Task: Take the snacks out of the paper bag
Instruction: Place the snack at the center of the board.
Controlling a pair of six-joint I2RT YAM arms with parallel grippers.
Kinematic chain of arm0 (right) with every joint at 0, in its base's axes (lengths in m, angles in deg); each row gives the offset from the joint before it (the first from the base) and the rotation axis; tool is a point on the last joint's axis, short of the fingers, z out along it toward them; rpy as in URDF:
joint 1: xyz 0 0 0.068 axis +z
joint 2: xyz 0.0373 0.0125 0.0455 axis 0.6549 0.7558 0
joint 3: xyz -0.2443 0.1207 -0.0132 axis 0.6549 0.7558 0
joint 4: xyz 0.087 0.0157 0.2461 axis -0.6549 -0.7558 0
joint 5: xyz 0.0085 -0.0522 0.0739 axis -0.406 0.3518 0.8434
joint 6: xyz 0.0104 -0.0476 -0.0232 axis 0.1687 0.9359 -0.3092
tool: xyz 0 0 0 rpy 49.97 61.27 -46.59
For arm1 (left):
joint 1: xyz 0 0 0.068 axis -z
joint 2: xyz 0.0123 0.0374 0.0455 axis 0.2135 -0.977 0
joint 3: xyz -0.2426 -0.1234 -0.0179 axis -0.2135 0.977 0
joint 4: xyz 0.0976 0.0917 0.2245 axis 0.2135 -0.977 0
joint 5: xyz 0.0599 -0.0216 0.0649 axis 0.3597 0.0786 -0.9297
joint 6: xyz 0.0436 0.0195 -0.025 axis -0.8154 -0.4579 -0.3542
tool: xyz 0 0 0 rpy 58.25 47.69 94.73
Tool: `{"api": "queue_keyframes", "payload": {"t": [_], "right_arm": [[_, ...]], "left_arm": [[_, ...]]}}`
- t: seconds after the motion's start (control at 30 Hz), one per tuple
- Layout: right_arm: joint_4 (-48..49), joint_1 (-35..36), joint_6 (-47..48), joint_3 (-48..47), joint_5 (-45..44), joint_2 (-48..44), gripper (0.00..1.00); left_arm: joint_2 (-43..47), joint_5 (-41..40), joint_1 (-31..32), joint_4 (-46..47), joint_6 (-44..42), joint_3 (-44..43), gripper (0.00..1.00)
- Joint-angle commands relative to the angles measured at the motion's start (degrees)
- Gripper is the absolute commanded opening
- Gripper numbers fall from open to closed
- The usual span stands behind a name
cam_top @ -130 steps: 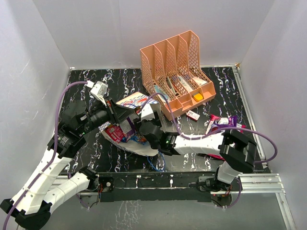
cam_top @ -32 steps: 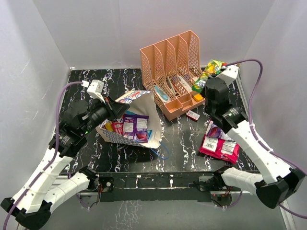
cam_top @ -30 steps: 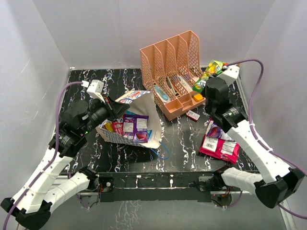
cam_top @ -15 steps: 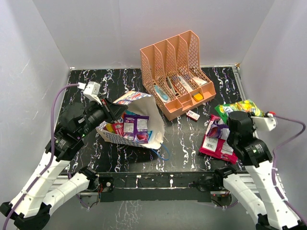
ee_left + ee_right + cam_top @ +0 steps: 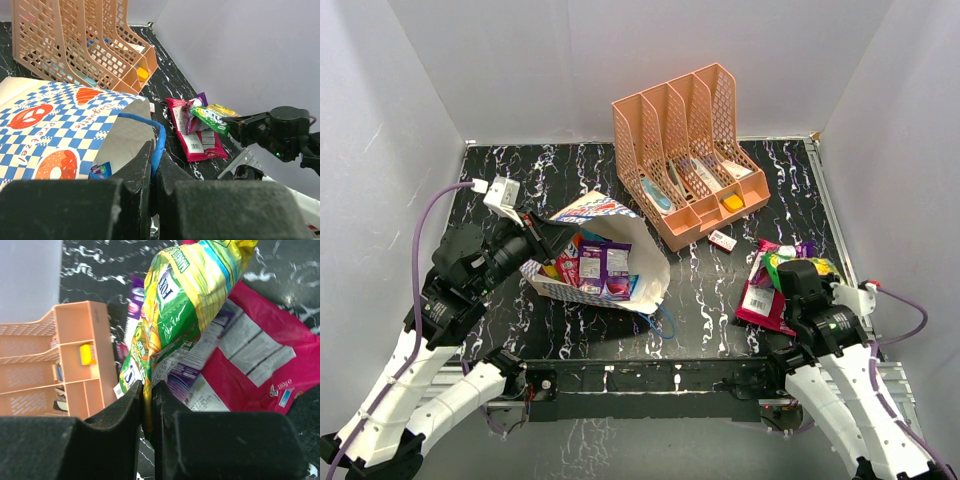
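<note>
The paper bag point(image 5: 638, 262) lies tilted on its side with its mouth facing the camera in the top view, and several snacks point(image 5: 592, 266) show inside it. My left gripper point(image 5: 558, 240) is at the bag's left rim, shut on the bag's blue cord handle point(image 5: 159, 140). At the right front, my right gripper point(image 5: 783, 272) is shut on a green-yellow packet point(image 5: 185, 295). It holds this packet just above a magenta packet point(image 5: 260, 365) and a purple packet point(image 5: 135, 305) lying on the table.
The peach mesh organizer point(image 5: 685, 150) stands at the back centre with small items in its slots. A small white item point(image 5: 722, 240) lies in front of it. The bag's other blue cord point(image 5: 665, 322) trails on the black marbled table point(image 5: 720, 300). White walls enclose three sides.
My right arm has swung from beside the organizer at the back right down to the packet pile at the right front, carrying the green-yellow packet. My left arm has shifted the bag slightly left.
</note>
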Motion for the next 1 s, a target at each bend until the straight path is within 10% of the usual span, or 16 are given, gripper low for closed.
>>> {"api": "queue_keyframes", "payload": {"t": [0.0,0.43,0.97], "right_arm": [[3.76,0.08,-9.62,4.55,3.23,-1.11,0.08],[5.88,0.08,-17.47,14.52,8.14,-1.81,0.09],[5.60,0.08,-16.35,15.47,9.20,-3.34,0.44]], "left_arm": [[0.97,0.10,0.25,0.56,-0.80,-0.61,0.00],[0.05,-0.49,0.25,0.34,-1.68,-1.33,0.00],[-0.59,-1.29,0.30,0.29,-2.14,-1.03,0.00]]}}
